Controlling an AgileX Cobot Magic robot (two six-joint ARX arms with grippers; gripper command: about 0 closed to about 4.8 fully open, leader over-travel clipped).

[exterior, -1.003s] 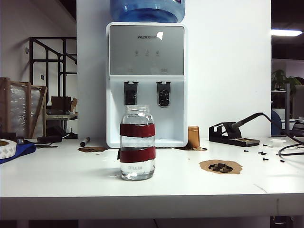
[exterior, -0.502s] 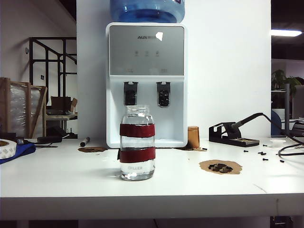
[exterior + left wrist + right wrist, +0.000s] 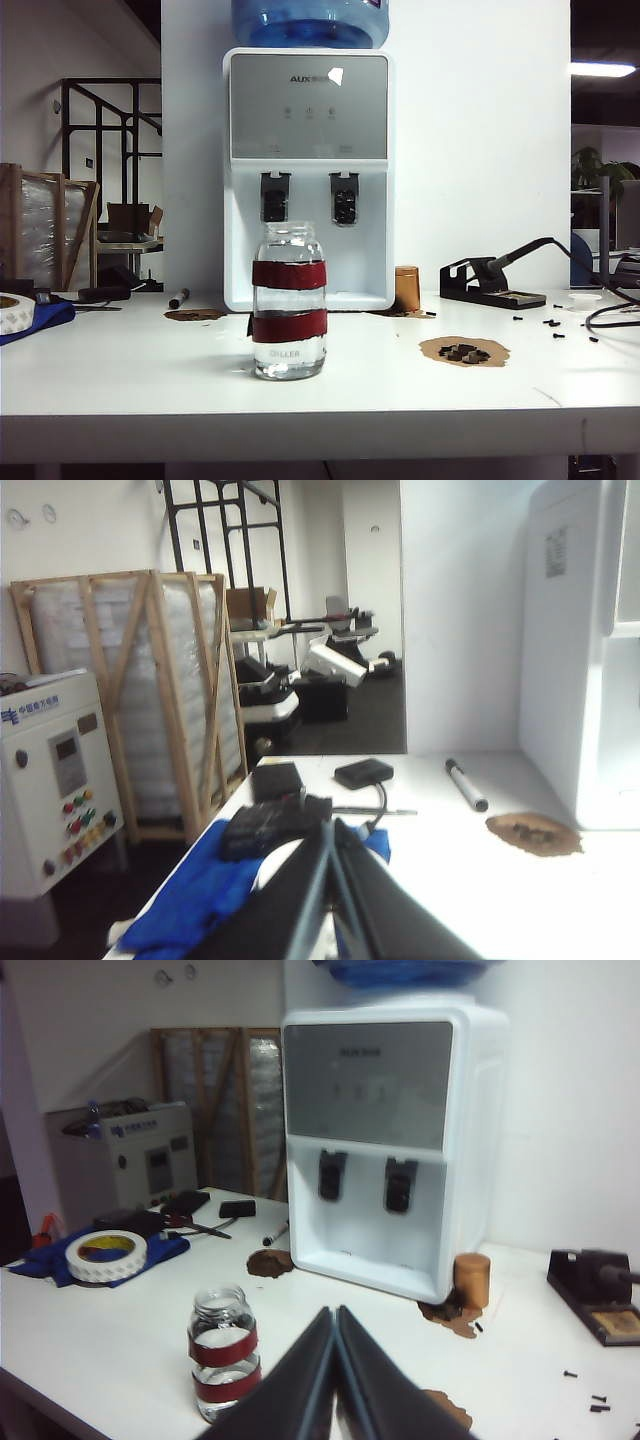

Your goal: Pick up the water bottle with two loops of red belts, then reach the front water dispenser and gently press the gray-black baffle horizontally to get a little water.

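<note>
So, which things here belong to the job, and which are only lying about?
Job: water bottle, water dispenser, gray-black baffle, shut left gripper and right gripper.
Lying about: brown cylinder, tape roll, marker, soldering stand.

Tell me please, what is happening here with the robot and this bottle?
Nothing is held right now. The water bottle stands alone on the table in front of the water dispenser. The left gripper and the right gripper are both shut and empty, away from the bottle.
</note>
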